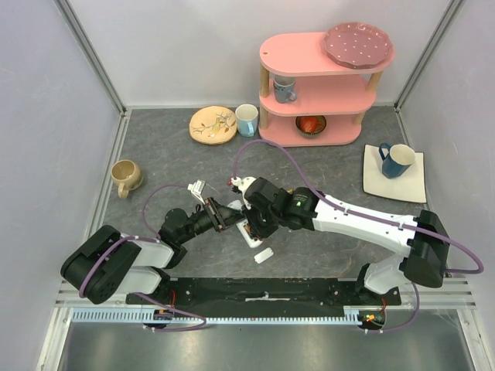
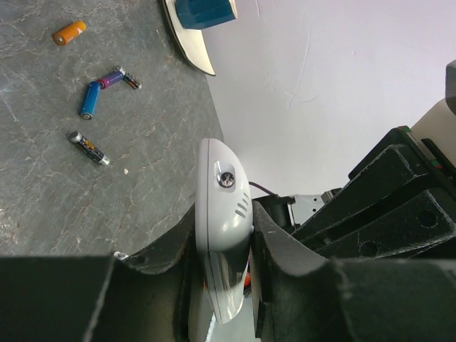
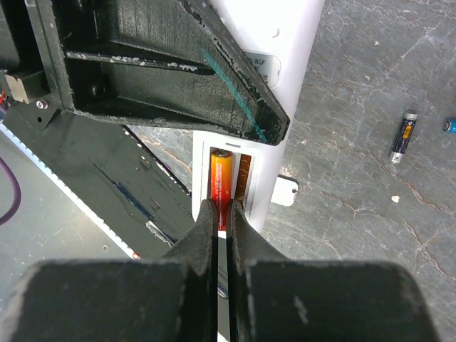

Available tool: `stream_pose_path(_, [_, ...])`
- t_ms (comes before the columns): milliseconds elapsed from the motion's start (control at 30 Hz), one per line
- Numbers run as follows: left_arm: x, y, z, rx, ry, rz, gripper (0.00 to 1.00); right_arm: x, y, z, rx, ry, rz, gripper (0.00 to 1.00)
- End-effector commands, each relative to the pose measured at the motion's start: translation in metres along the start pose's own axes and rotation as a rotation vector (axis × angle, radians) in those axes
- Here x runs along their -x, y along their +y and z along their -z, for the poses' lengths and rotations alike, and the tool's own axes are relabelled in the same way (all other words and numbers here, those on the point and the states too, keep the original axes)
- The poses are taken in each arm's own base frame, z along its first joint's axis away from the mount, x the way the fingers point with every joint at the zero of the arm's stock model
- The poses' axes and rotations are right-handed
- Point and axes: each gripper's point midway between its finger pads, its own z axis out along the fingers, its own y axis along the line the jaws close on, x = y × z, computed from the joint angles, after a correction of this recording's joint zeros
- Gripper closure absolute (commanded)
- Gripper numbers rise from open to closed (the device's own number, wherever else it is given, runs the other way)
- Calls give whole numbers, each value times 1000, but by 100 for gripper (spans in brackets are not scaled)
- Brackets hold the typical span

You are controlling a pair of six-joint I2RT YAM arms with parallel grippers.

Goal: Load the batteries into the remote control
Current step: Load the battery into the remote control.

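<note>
- The remote control [image 2: 222,189] is being clamped edgewise by the left gripper [image 2: 224,217]; its jaws are being pressed narrowly against the handset's front and back faces.
- In the top external view, the two grippers are being brought together over the middle of the grey table [image 1: 155,147]; the remote is being held between them.
- In the right wrist view, the remote's open battery bay [image 3: 244,174] is being turned towards the camera; an orange battery [image 3: 221,174] is being seated lengthwise in it.
- The right gripper [image 3: 222,212] is being held with its jaws closed together and nothing gripped between them; the tips appear to be resting on the near end of the orange battery.
- Loose batteries are being left lying on the table, apart from the remote: a loose orange cell [image 2: 69,32], a blue cell [image 2: 90,100], a purple cell [image 2: 117,77] just beside the blue one, and a dark cell [image 2: 89,148].
- The white back cover [image 1: 264,253] is lying flat on the table, just nearer the arm bases than the grippers.
- At the back, a pink shelf [image 1: 317,85] is standing; a blue mug [image 1: 396,160] is being borne by a square plate [image 1: 410,185] on the right; a tan mug [image 1: 125,176] is standing on the left.
</note>
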Motion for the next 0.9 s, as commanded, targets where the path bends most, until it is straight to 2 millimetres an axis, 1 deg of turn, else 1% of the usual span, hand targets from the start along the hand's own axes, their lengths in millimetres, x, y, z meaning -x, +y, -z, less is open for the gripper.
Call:
stream_pose_path(0, [16,-95,14,-386,-84,-182,98,15,10,-8,22,-38,-16,100])
stream_pose_path(300, [10,-99,13,-401,-63,-183,98,28,14,-8,24,-72,-33,100])
stream_pose_path(533, [3,-104,11,-420,-41,-186,98,45,21,-5,45,-126,-62,100])
stream_pose_path(700, [-2,-108,10,-434,-28,-190,98,58,19,-4,19,-172,-84,100])
stream_pose_path(867, [-5,-108,9,-431,-26,-183,98,67,20,-4,14,-207,-117,100])
